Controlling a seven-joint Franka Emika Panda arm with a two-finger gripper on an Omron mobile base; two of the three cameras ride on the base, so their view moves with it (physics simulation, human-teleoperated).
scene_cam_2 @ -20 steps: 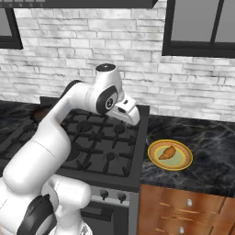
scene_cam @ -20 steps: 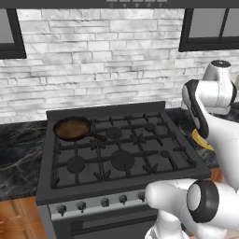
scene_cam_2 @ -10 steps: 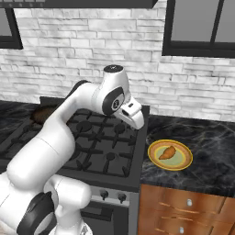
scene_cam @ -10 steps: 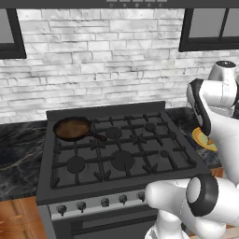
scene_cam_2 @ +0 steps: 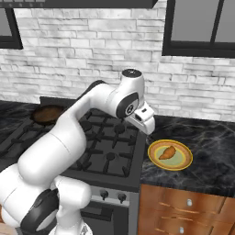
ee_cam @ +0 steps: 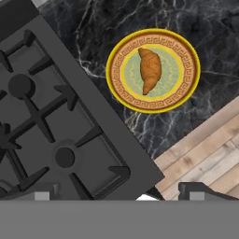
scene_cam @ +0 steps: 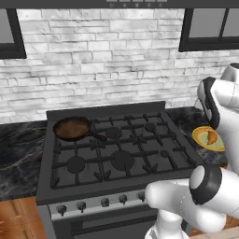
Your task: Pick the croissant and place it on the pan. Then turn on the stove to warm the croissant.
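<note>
The croissant [ee_cam: 150, 70] [scene_cam_2: 167, 152] [scene_cam: 212, 136] lies on a yellow plate [ee_cam: 117, 88] [scene_cam_2: 183, 163] with a greenish centre, on the dark counter right of the stove [scene_cam_2: 110, 137] [scene_cam: 121, 154] [ee_cam: 46, 116]. The pan [scene_cam: 71, 128] [scene_cam_2: 46, 114] sits on the stove's back left burner with nothing in it. My gripper [scene_cam_2: 148, 128] [ee_cam: 121, 193] hangs open above the stove's right edge, up and left of the plate, with nothing between its fingers.
A row of small dark knobs [scene_cam: 102, 202] [scene_cam_2: 112, 196] runs along the stove's front. Black marble counter [scene_cam_2: 206, 142] flanks the stove on both sides, with wooden drawers [scene_cam_2: 183, 206] below on the right. A white brick wall with windows stands behind.
The hand has swung to the right, from over the stove's right burners toward the plate with the croissant. The gripper has stayed open; croissant and pan have not moved.
</note>
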